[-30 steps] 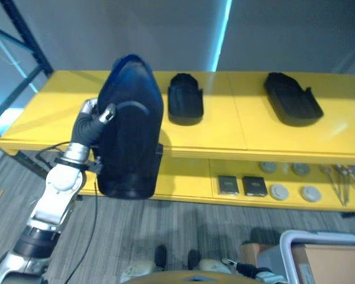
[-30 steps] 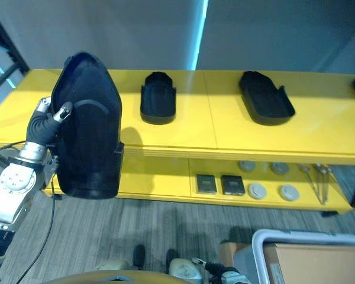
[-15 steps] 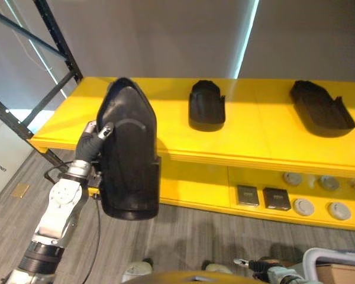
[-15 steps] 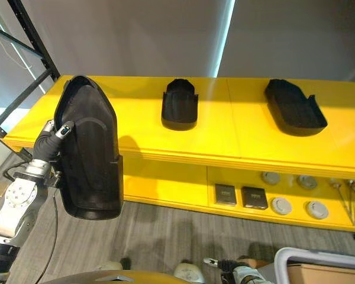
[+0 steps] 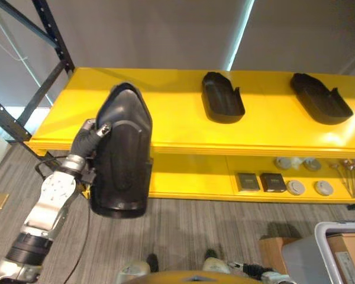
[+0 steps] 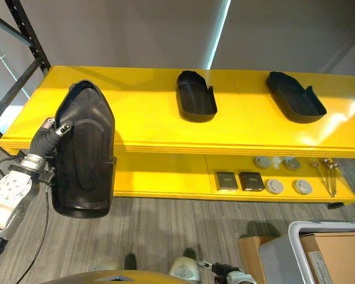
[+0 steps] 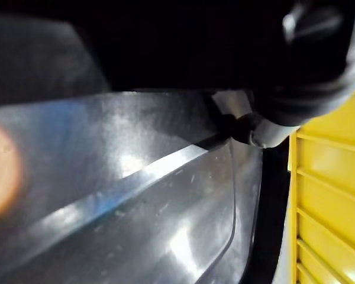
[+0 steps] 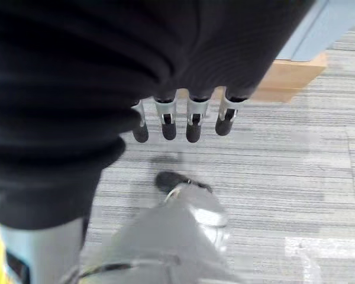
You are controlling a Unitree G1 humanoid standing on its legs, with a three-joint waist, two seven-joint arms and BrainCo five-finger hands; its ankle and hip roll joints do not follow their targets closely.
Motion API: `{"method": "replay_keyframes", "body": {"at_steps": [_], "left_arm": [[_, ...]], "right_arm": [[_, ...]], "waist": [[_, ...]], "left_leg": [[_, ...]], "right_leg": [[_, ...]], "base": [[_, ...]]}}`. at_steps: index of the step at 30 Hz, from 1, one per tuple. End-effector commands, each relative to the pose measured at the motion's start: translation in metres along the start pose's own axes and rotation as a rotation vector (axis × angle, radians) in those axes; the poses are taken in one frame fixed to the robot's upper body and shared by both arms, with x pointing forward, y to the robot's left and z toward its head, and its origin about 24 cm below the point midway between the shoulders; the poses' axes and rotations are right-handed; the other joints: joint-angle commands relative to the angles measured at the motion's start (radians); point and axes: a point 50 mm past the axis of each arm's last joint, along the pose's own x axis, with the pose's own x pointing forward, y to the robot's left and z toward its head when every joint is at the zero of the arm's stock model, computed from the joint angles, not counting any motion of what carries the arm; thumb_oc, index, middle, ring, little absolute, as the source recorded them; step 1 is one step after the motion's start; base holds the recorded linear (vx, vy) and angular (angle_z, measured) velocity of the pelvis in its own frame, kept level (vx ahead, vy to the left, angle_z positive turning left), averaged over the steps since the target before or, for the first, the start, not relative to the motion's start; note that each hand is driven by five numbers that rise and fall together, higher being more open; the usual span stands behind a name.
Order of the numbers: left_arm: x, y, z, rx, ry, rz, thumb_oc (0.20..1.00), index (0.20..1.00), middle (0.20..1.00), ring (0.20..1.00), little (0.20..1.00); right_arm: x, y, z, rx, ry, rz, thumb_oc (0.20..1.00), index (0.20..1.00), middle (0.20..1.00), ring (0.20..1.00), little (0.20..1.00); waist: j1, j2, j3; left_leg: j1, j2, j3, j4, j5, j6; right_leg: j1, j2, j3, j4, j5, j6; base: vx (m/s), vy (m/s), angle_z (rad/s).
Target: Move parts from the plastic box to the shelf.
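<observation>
Since half a second ago the camera has swung, so the yellow shelf (image 5: 177, 127) and its two resting parts sit further right in the eye views, while the large black part (image 5: 123, 151) stays gripped in the left robot hand (image 5: 90, 135) and is held slightly lower and closer to the shelf's front edge. The part stands upright with its pointed end up, in front of the shelf's left section and not resting on it; the robot hand's fingers curl round its left rim. A second black part (image 5: 222, 105) and a third black part (image 5: 320, 106) lie on the top board. The right robot hand (image 8: 183, 121) hangs over the grey floor (image 8: 296, 177) with relaxed, straight fingers, holding nothing. The plastic box (image 6: 328, 251) sits at lower right.
</observation>
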Motion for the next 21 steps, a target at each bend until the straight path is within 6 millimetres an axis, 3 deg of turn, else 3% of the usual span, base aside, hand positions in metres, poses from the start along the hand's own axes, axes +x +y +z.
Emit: {"method": "replay_keyframes", "body": {"at_steps": [1,3,6,8,12,14,16,18,19,20,21], "left_arm": [[0.012,-0.001,0.043,-0.089,-0.231,-0.007,0.2,0.2,0.2,0.2,0.2],[0.011,-0.006,0.041,-0.11,-0.242,-0.006,0.2,0.2,0.2,0.2,0.2],[0.01,-0.01,0.04,-0.099,-0.258,0.003,0.2,0.2,0.2,0.2,0.2],[0.009,-0.009,0.04,-0.082,-0.26,0.021,0.2,0.2,0.2,0.2,0.2],[0.005,-0.003,0.033,-0.078,-0.232,0.091,0.2,0.2,0.2,0.2,0.2],[0.004,0.005,0.03,-0.114,-0.219,0.143,0.2,0.2,0.2,0.2,0.2],[0.006,0.009,0.028,-0.117,-0.2,0.159,0.2,0.2,0.2,0.2,0.2],[0.006,0.011,0.025,-0.113,-0.183,0.169,0.2,0.2,0.2,0.2,0.2],[0.004,0.015,0.018,-0.09,-0.142,0.196,0.2,0.2,0.2,0.2,0.2],[0.001,0.019,0.013,-0.042,-0.103,0.226,0.2,0.2,0.2,0.2,0.2],[0.0,0.022,0.01,-0.024,-0.085,0.232,0.2,0.2,0.2,0.2,0.2]], "right_arm": [[0.0,-0.009,-0.002,-0.002,0.015,-0.036,1.0,1.0,1.0,1.0,1.0],[0.0,-0.009,-0.007,-0.006,0.016,-0.032,1.0,1.0,1.0,1.0,1.0],[0.0,-0.004,-0.014,-0.029,0.03,-0.016,1.0,1.0,1.0,1.0,1.0],[0.0,-0.002,-0.015,-0.033,0.031,-0.004,1.0,1.0,1.0,1.0,1.0],[0.0,-0.005,-0.016,0.004,0.028,0.006,1.0,1.0,1.0,1.0,1.0],[-0.001,-0.014,-0.014,0.04,0.01,-0.019,1.0,1.0,1.0,1.0,1.0],[-0.002,-0.019,-0.013,0.047,0.002,-0.028,1.0,1.0,1.0,1.0,1.0],[-0.002,-0.021,-0.012,0.056,-0.007,-0.035,1.0,1.0,1.0,1.0,1.0],[-0.002,-0.024,-0.004,0.098,-0.022,-0.042,1.0,1.0,1.0,1.0,1.0],[-0.003,-0.027,0.002,0.108,-0.022,-0.042,1.0,1.0,1.0,1.0,1.0],[-0.003,-0.03,0.003,0.097,-0.019,-0.044,1.0,1.0,1.0,1.0,1.0]], "waist": [[-0.009,0.011,-0.012],[-0.028,0.004,-0.009],[-0.046,-0.003,0.004],[-0.049,-0.006,0.009],[-0.055,-0.008,-0.002],[-0.044,-0.01,0.01],[-0.042,-0.014,0.015],[-0.042,-0.012,0.017],[-0.046,-0.002,0.007],[-0.039,0.008,0.005],[-0.031,0.013,0.009]], "left_leg": [[-0.028,0.037,-0.031,0.004,-0.075,-0.023],[-0.021,0.01,-0.034,-0.003,-0.081,-0.014],[0.001,-0.011,-0.022,-0.004,-0.107,0.001],[0.013,-0.016,-0.009,0.001,-0.122,0.005],[-0.004,-0.026,-0.007,0.124,-0.168,0.009],[-0.139,-0.027,-0.034,0.492,-0.083,-0.031],[-0.201,0.008,-0.008,0.55,-0.072,-0.045],[-0.201,0.035,0.014,0.518,-0.067,-0.053],[-0.182,0.089,0.04,0.372,-0.041,-0.072],[-0.168,0.106,0.022,0.236,0.004,-0.089],[-0.181,0.117,0.004,0.188,0.044,-0.104]], "right_leg": [[0.037,0.07,0.006,-0.041,-0.03,-0.023],[0.008,0.111,0.033,-0.082,0.008,-0.031],[-0.058,0.128,0.041,-0.103,0.061,-0.021],[-0.076,0.141,0.027,-0.105,0.068,-0.023],[-0.045,0.149,0.032,-0.099,0.026,-0.066],[0.02,0.129,0.042,-0.079,-0.031,-0.118],[0.047,0.123,0.048,-0.077,-0.049,-0.125],[0.06,0.123,0.047,-0.077,-0.056,-0.124],[0.078,0.12,0.052,-0.082,-0.067,-0.112],[0.1,0.122,0.071,-0.087,-0.077,-0.103],[0.117,0.122,0.081,-0.09,-0.084,-0.101]], "base": [[0.13,0.06,0.12],[0.16,0.008,0.03],[0.16,-0.087,0.06],[0.18,-0.154,-0.03],[0.26,-0.157,-0.1],[0.32,-0.076,0.11],[0.2,-0.006,0.15],[0.22,0.114,0.01],[0.45,0.344,0.14],[0.49,0.402,0.16],[0.37,0.329,0.04]]}}
